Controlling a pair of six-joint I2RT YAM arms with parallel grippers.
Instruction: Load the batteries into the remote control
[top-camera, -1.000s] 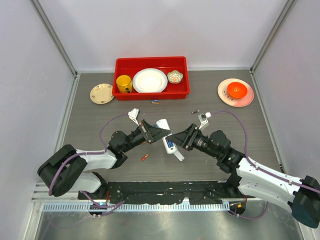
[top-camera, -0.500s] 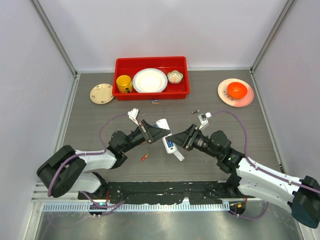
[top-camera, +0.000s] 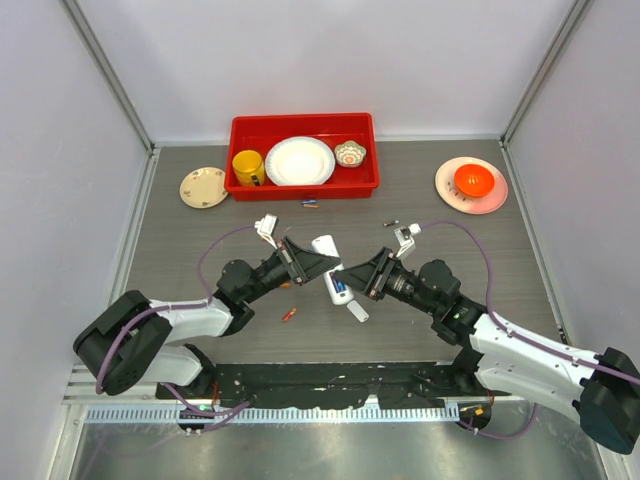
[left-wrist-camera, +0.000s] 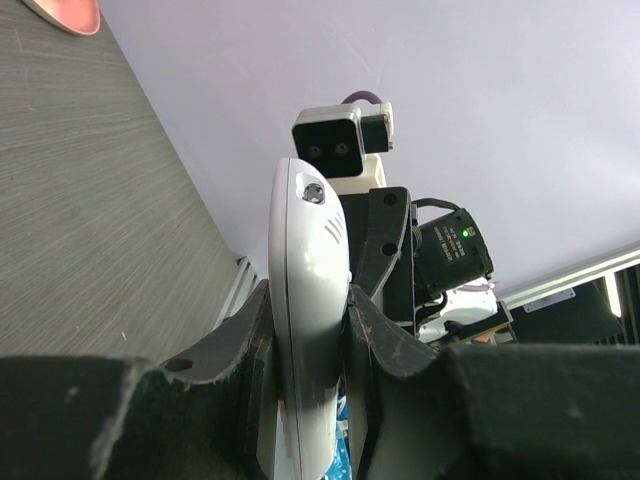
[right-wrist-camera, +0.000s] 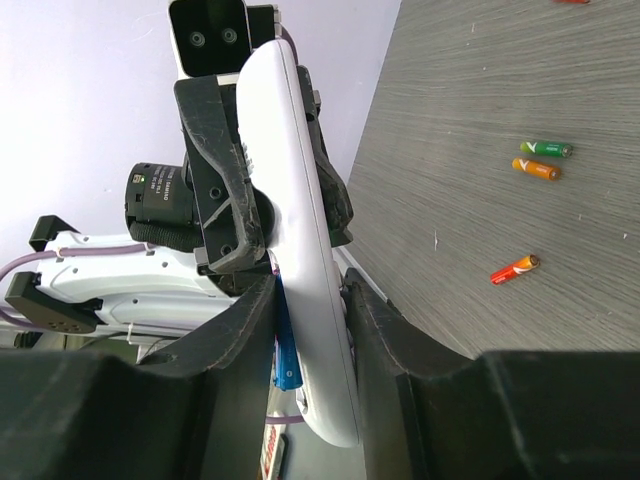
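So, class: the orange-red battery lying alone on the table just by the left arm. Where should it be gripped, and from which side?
Probably take the orange-red battery at the middle of its barrel, from straight above, jaws set crosswise to its slanted long axis. It lies flat on the table, a thin cylinder with nothing touching it.

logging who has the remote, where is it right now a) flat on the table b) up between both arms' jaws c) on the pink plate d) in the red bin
b: the remote control is up off the table, clamped in the jaws of the left gripper, with the jaws of the right gripper on either side of it too.
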